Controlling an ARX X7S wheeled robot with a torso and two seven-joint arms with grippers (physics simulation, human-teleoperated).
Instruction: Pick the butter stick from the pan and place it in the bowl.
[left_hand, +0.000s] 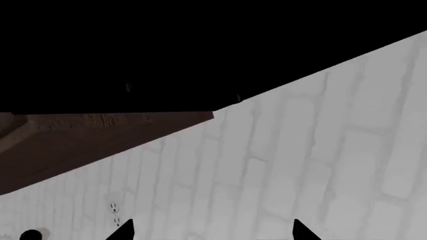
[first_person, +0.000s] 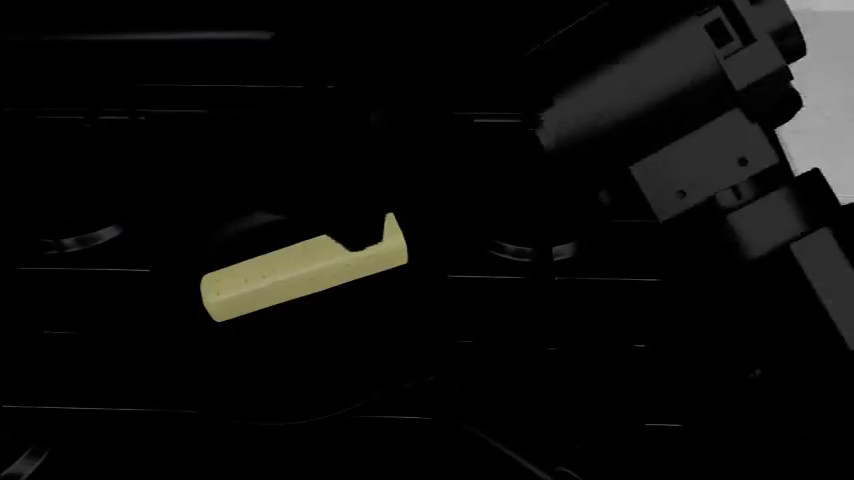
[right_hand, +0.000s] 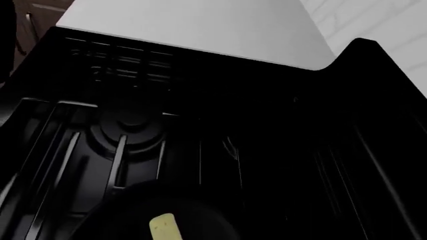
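Black stove (right_hand: 220, 125) filling everything, pan (right_hand: 127, 210) barely separable from it. Right arm (first_person: 694, 150) looming high over the grates, fingertips out of sight, so open or closed: cannot tell. Left gripper (left_hand: 213, 232) parted, facing a tiled wall. Butter stick (first_person: 300, 275) lying in the pan, untouched. Risk ahead: misjudged descent in this darkness, nudging butter away.

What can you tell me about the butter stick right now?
The butter stick is a pale yellow, matte rectangular bar with squared ends and faint dotted marks along one side. It lies flat inside the dark round pan, tilted diagonally in the head view. Something dark covers part of its upper right end there, leaving a notch in its outline. The right wrist view shows only one end of it. No gripper can be seen touching it.
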